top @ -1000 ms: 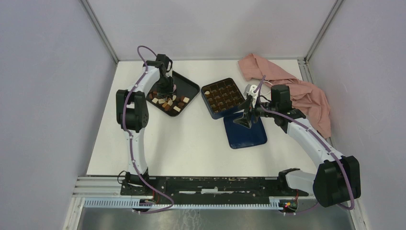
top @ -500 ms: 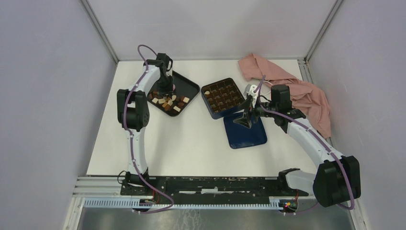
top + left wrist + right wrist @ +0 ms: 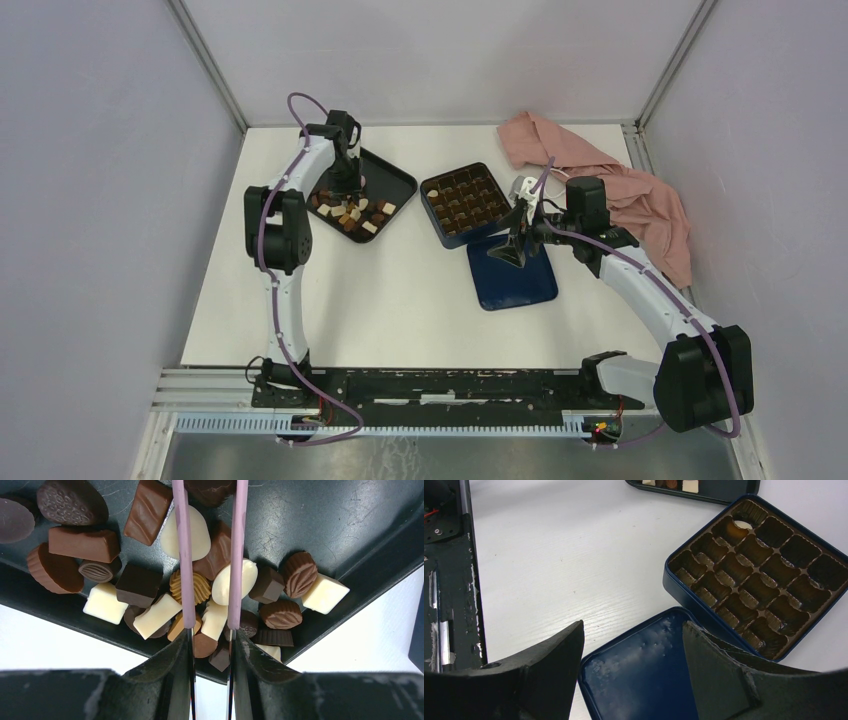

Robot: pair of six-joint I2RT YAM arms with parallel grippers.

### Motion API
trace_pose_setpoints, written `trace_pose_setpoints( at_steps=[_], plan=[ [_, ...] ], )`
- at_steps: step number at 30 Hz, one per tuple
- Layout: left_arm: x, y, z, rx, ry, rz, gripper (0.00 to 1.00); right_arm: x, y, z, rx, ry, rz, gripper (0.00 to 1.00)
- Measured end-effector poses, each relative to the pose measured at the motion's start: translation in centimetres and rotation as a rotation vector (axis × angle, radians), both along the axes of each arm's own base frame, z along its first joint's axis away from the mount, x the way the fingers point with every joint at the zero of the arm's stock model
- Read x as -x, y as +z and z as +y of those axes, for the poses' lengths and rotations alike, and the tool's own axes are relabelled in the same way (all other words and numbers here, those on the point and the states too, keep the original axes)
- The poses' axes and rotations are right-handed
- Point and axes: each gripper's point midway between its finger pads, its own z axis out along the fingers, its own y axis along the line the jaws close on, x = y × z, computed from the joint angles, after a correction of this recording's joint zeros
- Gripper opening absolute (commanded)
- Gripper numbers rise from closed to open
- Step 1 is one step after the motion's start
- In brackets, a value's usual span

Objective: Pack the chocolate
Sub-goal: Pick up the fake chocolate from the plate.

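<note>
**Change since the earlier frame.** The left arm has shifted slightly over the black tray (image 3: 398, 182) and its jaws have drawn closer together. The right arm, box, lid and cloth lie as before.

**Item: left gripper (image 3: 346, 182).** It is lowered over the middle of the tray. The jaws stand narrow, with a slim gap between the two fingers (image 3: 182, 555). Their tips run out of the wrist view, so it cannot be told whether a piece is pinched.

**Item: right gripper (image 3: 633, 630).** The jaws are wide with nothing between them, hovering over the dark blue lid (image 3: 644, 680), which lies flat on the surface (image 3: 400, 300).

**Item: the chocolate (image 3: 150, 595).** Dark, light brown and cream pieces are heaped in the tray corner, many touching or overlapping. A cream oval (image 3: 235, 582) and a brown bar (image 3: 217, 550) lie in the line of the left jaws. One pale piece (image 3: 742, 525) sits in a far corner cell of the blue box (image 3: 671, 587); the other cells look unfilled.

**Item: pink cloth (image 3: 600, 170).** It is bunched at the far right.

**Step in hand (judged).** The step is picking a single piece, and packing has barely begun. It would go best by centring the jaws on one piece, since neighbours crowd both fingers, closing gently on its flat sides and lifting straight up. A tilted or double grab seems the main risk.
</note>
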Motion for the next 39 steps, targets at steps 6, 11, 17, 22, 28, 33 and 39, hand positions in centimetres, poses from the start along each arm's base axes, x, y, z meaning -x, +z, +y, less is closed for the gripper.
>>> trace_pose_setpoints(
  at_steps=[6, 11, 17, 22, 28, 33, 39],
  plan=[
    [-0.1, 0.4, 0.0, 0.003, 0.0, -0.014, 0.02, -0.1, 0.1, 0.0, 0.0, 0.001, -0.005, 0.78],
    [-0.4, 0.8, -0.1, 0.006, 0.0, -0.031, 0.02, 0.0, 0.1, 0.0, 0.001, 0.001, -0.004, 0.78],
    [-0.4, 1.8, -0.5, 0.032, -0.007, -0.059, 0.02, -0.1, 0.1, 0.0, 0.002, 0.002, -0.006, 0.77],
    [0.6, 2.3, -1.2, 0.085, -0.022, -0.07, 0.02, 0.0, 0.0, 0.0, 0.002, 0.002, -0.006, 0.78],
    [2.3, 3.6, -2.5, 0.17, -0.05, -0.101, 0.02, 0.0, 0.0, 0.0, 0.004, 0.003, -0.007, 0.78],
    [2.9, 5.2, -3.6, 0.245, -0.077, -0.157, 0.02, 0.0, 0.0, 0.0, 0.005, 0.004, -0.007, 0.78],
    [3.7, 6.1, -5.9, 0.341, -0.121, -0.191, 0.02, 0.0, 0.0, 0.0, 0.007, 0.005, -0.011, 0.78]
  ],
)
